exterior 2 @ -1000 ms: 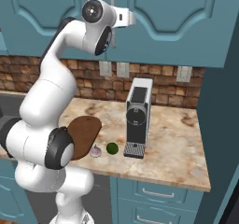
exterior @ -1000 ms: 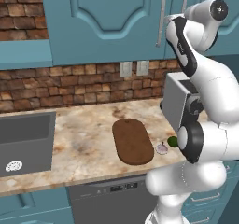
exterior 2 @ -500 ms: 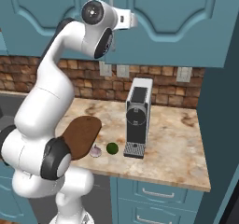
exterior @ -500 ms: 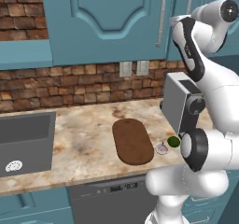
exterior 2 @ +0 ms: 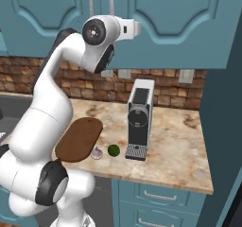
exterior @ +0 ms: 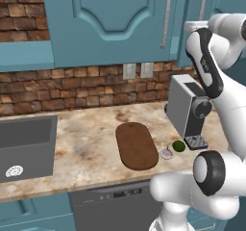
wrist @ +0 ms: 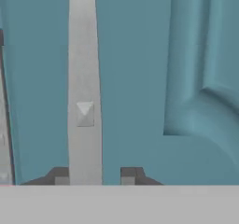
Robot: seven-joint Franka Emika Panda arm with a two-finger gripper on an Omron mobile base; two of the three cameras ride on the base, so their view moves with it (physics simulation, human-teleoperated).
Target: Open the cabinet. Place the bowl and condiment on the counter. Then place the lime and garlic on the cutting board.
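Left base view: teal-blue arched wall cabinet [exterior: 110, 23] doors, left one shut, right one partly open; dark brown oval wooden cutting board [exterior: 136, 145] on the beige marbled stone counter [exterior: 86, 143]; pale garlic bulb [exterior: 166, 153] and dark-green round lime [exterior: 178, 146] just right of it.

Right base view: same layout (coffee machine [exterior 2: 138, 118] right of the lime).

Hand view: two-finger gripper [wrist: 93, 176] spread, slim silver bar handle [wrist: 84, 78] between its tips.

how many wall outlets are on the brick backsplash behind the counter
3. Two outlets sit side by side left of the coffee machine; one outlet is to its right. The arm could hide others.
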